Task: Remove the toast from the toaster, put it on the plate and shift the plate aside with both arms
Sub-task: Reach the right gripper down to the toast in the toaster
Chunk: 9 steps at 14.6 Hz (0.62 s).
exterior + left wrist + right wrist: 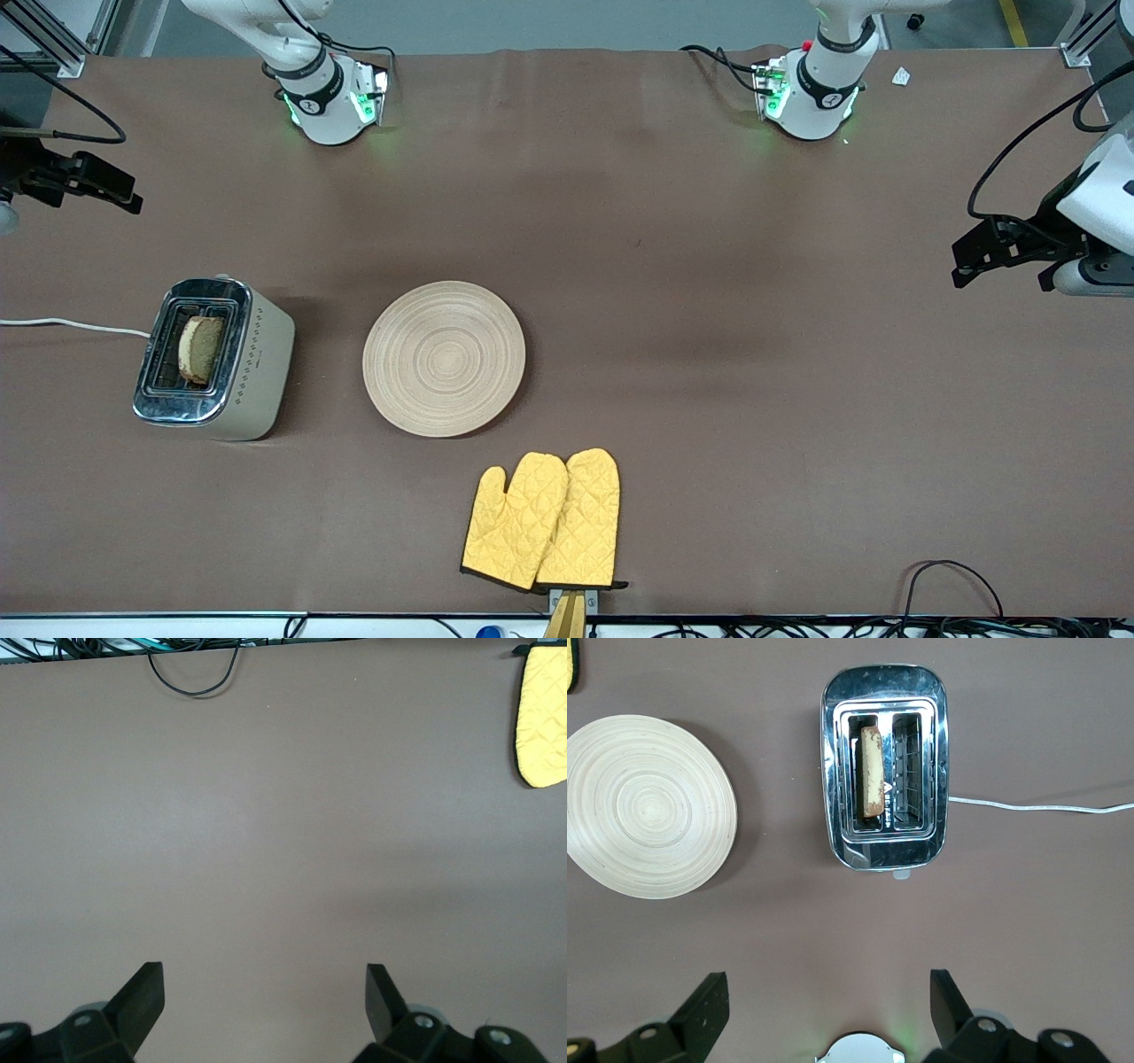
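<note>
The toast (202,348) stands on edge in one slot of a silver toaster (213,359) toward the right arm's end of the table. In the right wrist view the toast (871,771) shows as a thin brown strip in the toaster (884,766). The round light-wood plate (444,358) lies flat beside the toaster, bare; the right wrist view shows this plate (648,806) too. My right gripper (111,186) hangs open and holds nothing, high over the table's right-arm end (828,983). My left gripper (961,266) hangs open over bare cloth at the left arm's end (264,973).
Two yellow quilted oven mitts (542,521) lie nearer the front camera than the plate; one mitt (543,718) shows in the left wrist view. The toaster's white cord (71,325) runs off the table's end. Black cables (952,585) loop at the front edge.
</note>
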Motion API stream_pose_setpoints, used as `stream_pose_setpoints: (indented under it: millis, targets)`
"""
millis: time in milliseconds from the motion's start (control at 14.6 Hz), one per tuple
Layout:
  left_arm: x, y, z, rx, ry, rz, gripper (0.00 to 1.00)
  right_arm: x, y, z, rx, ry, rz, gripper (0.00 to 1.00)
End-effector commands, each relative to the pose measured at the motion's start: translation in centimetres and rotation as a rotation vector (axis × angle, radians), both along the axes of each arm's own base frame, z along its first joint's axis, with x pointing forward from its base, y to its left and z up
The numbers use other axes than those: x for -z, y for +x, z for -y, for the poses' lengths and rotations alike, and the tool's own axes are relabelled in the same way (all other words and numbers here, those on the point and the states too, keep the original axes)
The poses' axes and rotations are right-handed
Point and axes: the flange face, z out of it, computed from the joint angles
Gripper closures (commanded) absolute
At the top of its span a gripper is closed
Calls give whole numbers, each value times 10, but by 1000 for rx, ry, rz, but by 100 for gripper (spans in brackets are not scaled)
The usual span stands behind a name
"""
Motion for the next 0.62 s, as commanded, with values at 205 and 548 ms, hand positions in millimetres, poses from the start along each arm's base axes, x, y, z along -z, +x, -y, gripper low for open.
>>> stream_pose_setpoints:
  millis: [205, 548]
  targets:
    - [-7, -4, 4, 6, 23, 17, 0, 43, 12, 3, -3, 11, 19, 0]
    - [-1, -3, 7, 17, 24, 4, 0, 123, 26, 5, -7, 8, 47, 0]
